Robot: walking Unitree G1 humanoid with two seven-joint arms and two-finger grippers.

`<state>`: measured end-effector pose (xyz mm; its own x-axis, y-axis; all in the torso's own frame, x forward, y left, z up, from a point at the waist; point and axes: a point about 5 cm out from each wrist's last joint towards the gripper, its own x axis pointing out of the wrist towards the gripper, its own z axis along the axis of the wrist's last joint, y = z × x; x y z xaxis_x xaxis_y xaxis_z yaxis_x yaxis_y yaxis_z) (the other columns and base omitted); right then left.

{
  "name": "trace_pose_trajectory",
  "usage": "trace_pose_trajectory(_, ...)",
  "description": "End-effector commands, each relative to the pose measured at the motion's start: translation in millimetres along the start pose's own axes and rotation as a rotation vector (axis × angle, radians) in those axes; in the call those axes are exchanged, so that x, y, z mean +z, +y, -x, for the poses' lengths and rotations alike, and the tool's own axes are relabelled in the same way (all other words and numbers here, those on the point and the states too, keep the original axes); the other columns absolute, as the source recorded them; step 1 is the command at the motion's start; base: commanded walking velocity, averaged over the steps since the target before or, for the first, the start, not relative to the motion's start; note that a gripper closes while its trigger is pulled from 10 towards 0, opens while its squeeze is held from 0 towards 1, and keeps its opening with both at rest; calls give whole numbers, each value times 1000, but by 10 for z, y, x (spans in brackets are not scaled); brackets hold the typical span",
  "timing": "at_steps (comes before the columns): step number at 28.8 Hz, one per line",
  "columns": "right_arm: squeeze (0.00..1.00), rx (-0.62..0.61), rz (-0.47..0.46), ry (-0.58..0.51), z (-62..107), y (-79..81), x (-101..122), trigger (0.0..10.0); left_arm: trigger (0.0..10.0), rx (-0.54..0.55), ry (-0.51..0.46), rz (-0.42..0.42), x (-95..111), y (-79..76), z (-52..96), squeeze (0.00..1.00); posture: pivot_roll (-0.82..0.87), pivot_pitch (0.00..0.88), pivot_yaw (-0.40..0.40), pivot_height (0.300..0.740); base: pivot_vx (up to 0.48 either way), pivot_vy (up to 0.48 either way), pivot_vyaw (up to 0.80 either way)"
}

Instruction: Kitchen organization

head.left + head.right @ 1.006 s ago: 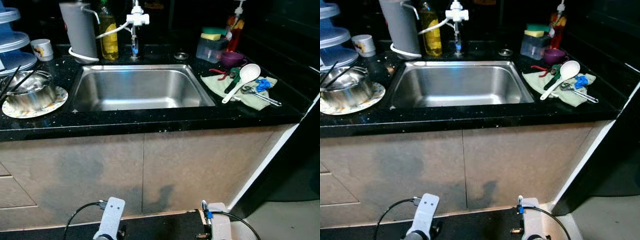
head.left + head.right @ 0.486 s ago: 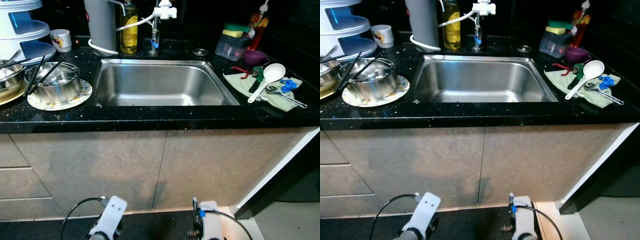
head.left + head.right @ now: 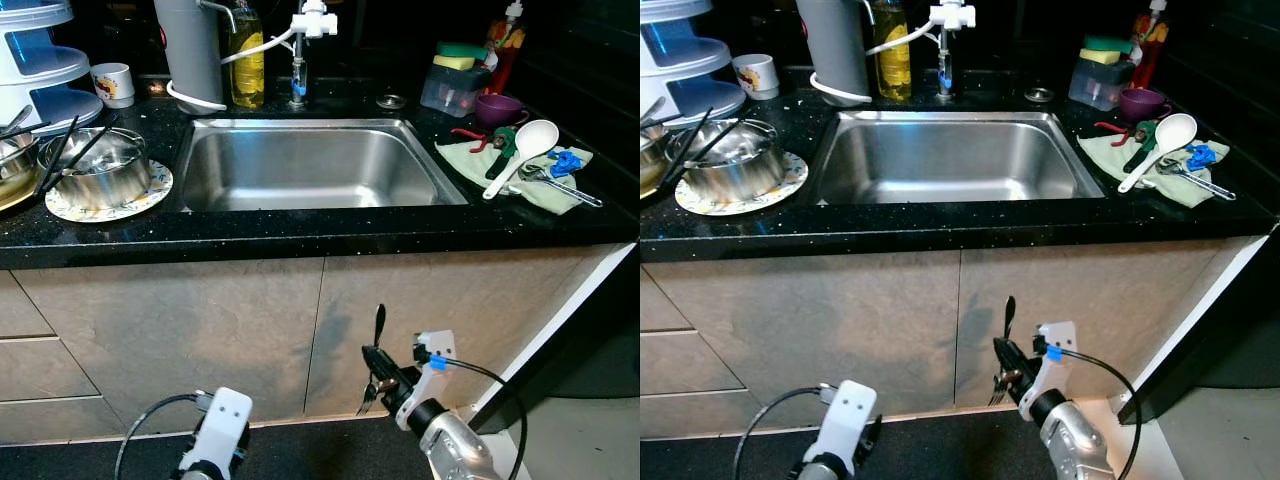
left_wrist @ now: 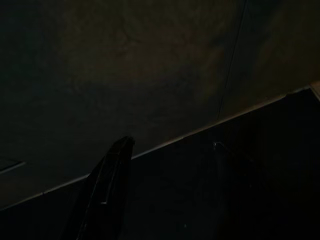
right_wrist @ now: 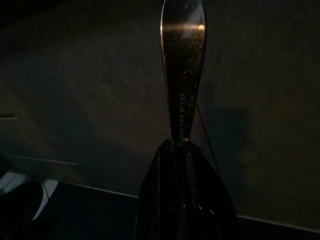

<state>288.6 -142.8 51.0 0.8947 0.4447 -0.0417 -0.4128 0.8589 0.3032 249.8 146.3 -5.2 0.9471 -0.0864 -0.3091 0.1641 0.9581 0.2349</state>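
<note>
The right gripper point(image 3: 378, 372) is holding a metal utensil point(image 5: 183, 60) low in front of the beige cabinet doors point(image 3: 200, 330), well below the black countertop point(image 3: 300, 235). Its 2 black fingers point(image 5: 170, 200) are closing tightly on the utensil's lower part, so the flat, rounded handle end is sticking up beyond the fingertips; in the head views a forked end seems to be hanging below the grip. The handle is narrow, smooth and shiny, widening toward a rounded tip, with small stamped lettering near the fingers.

The right arm is reaching up and inward from the lower right, its silver wrist angled toward the cabinet, a black cable with a blue clip looping behind it. The left gripper point(image 4: 102, 200) is hanging low near the floor on the left; 1 dark finger is showing against the dim cabinet base, and whether it is open cannot be told.

Above, a rectangular stainless steel sink point(image 3: 320, 165) is sitting in the speckled black counter. To its left, a steel bowl point(image 3: 100, 175) with black chopsticks is resting on a patterned plate point(image 3: 150, 195). To its right, a white ladle point(image 3: 520, 150) and tools are lying on a pale green cloth point(image 3: 545, 190).
</note>
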Motion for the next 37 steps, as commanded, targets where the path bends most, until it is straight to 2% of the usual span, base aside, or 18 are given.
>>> trace_pose_trajectory(1,0,11,-14,22,41,21,-54,10000,10000,-28,30,11,-67,-43,54,0,-80,123,-80,740,0,0,0)
trace_pose_trajectory(3,0,31,-20,18,41,54,-40,10000,10000,-48,21,14,-58,-78,77,0,-75,124,-81,740,0,0,0)
trace_pose_trajectory(5,0,89,-40,7,43,136,38,10000,10000,-139,-28,-20,2,-199,147,0,-75,122,-78,740,0,0,0)
trace_pose_trajectory(6,0,144,-64,-14,35,195,128,10000,10000,-198,-127,-74,169,-279,169,0,-74,118,-73,740,0,0,0)
trace_pose_trajectory(10,0,199,-71,-40,-2,247,259,10000,10000,-210,-240,-128,456,-284,92,0,-68,116,-68,740,0,0,0)
trace_pose_trajectory(11,0,211,-64,-41,-23,256,313,10000,10000,-166,-240,-141,547,-227,24,0,-63,112,-69,740,0,0,0)
trace_pose_trajectory(12,0,211,-64,-41,-23,256,313,10000,10000,-166,-240,-141,547,-227,24,0,-63,112,-69,740,0,0,0)
trace_pose_trajectory(14,0,224,-51,-55,-68,266,436,10000,10000,-74,-240,-128,705,-88,-80,0,-58,108,-67,740,0,0,0)
trace_pose_trajectory(15,0,224,-51,-55,-68,266,436,10000,10000,-74,-240,-128,705,-88,-80,0,-58,108,-67,740,0,0,0)
trace_pose_trajectory(16,0,266,-72,-98,-116,305,664,10000,10000,-18,-286,-80,908,92,-129,0,-61,116,-66,740,0,0,0)
trace_pose_trajectory(21,0,377,-112,-117,-104,406,912,10000,10000,-24,-367,-94,1128,244,-95,0,-61,117,-65,740,0,0,0)
trace_pose_trajectory(25,0,470,-61,-170,-118,482,1256,10000,10000,46,-481,-67,1474,534,-73,0,-59,118,-64,740,0,0,0)
trace_pose_trajectory(26,0,470,-61,-170,-118,482,1256,10000,10000,46,-481,-67,1474,534,-73,0,-59,118,-64,740,0,0,0)
trace_pose_trajectory(28,0,455,-66,-236,-151,454,1503,10000,10000,40,-486,-16,1635,656,-92,0,-52,117,-64,740,0,0,0)
trace_pose_trajectory(31,0,443,-72,-264,-159,433,1633,10000,10000,41,-498,9,1740,711,-94,0,-49,115,-65,740,0,0,0)
trace_pose_trajectory(34,0,397,-56,-321,-188,401,2005,10000,10000,-5,-582,89,2092,813,-51,0,-47,117,-58,740,0,0,0)
trace_pose_trajectory(35,0,397,-56,-321,-188,401,2005,10000,10000,-5,-582,89,2092,813,-51,0,-47,117,-58,740,0,0,0)
trace_pose_trajectory(37,0,289,62,-335,-268,368,2167,10000,10000,-8,-626,94,2316,862,-36,0,-48,115,-53,740,0,0,0)
